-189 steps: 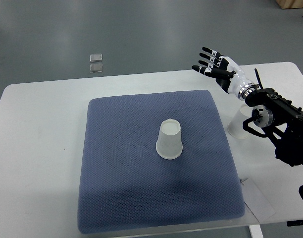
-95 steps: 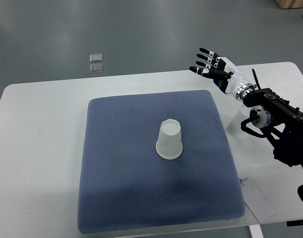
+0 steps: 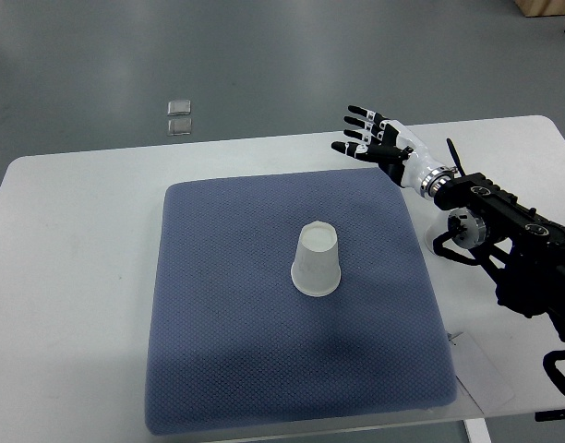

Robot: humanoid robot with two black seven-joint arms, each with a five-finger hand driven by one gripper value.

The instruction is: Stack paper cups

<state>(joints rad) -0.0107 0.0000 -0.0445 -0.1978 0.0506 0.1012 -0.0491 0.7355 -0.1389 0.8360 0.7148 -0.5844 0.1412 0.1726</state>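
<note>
1. One paper cup (image 3: 317, 260) stands upside down near the middle of the frame, its wide rim resting on the blue pad (image 3: 227, 369) and its narrower base facing up.
2. Nothing touches the cup; it sits alone on the pad, well apart from the robot's hand.
3. Covering the middle of the white table (image 3: 70, 277), the pad is a dark blue, textured square whose edges run slightly askew to the table's edges.
4. At the upper right of the frame, the right hand (image 3: 373, 144) hovers over the far right corner of the pad, with its black-and-white fingers (image 3: 360, 112) spread apart and holding nothing.
5. Its palm faces roughly toward the left of the frame, fingertips pointing to the upper left.
6. From the hand, a white wrist leads into the black right arm (image 3: 518, 249), which enters from the right edge and crosses the table's right side.
7. A second cup stands beneath that arm, partly hidden by it.
8. Near the lower right corner of the pad, a flat sheet of clear film or paper (image 3: 481, 369) lies on the table.
9. On the grey floor (image 3: 264, 55) at the upper left, beyond the table's far edge, two small pale square tiles (image 3: 179, 117) lie one just behind the other.
</note>
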